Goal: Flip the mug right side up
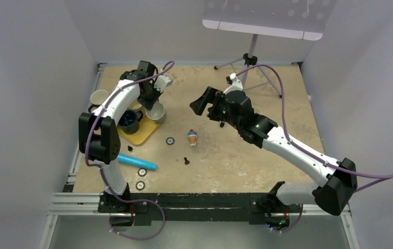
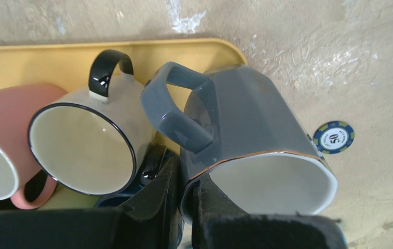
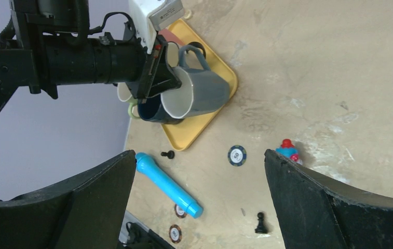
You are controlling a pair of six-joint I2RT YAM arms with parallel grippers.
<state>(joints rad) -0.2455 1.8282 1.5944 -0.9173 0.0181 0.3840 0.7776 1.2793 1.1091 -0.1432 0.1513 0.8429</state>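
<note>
While clenched tight, grasped the grey faceted ceramic mug (image 2: 256,114) by its rim with the left fingers (image 2: 152,207): one finger outside the wall, the other inside the mouth, the lip pinched between them. Held it upright, mouth turned up toward the left wrist camera and base pointing away. Placed it over a corner of the flat yellow plastic tray (image 2: 38,59) at the left of the beige tabletop (image 1: 246,155), partly past the tray's edge. Could not tell whether it touched the tray.

Saw a glossy slate-grey outside cut in flat facets, a thin gold-toned line round the lip and a plain white inside. Saw its angular grey loop handle (image 2: 178,109) pointing up and to the left in the left wrist view.

Found it just beside a white mug with black rim and black handle (image 2: 90,140), also standing mouth-up toward that camera, with a matte pink mug (image 2: 7,129) further left. Made out a dark blue mug (image 3: 150,111) beside it on the tray. Noted a blue poker chip marked 50 (image 2: 333,137) flat on the tabletop to its right, apart from it.

Saw the right fingers (image 3: 80,207) released and spread wide with nothing between them, well apart from the grey mug.
</note>
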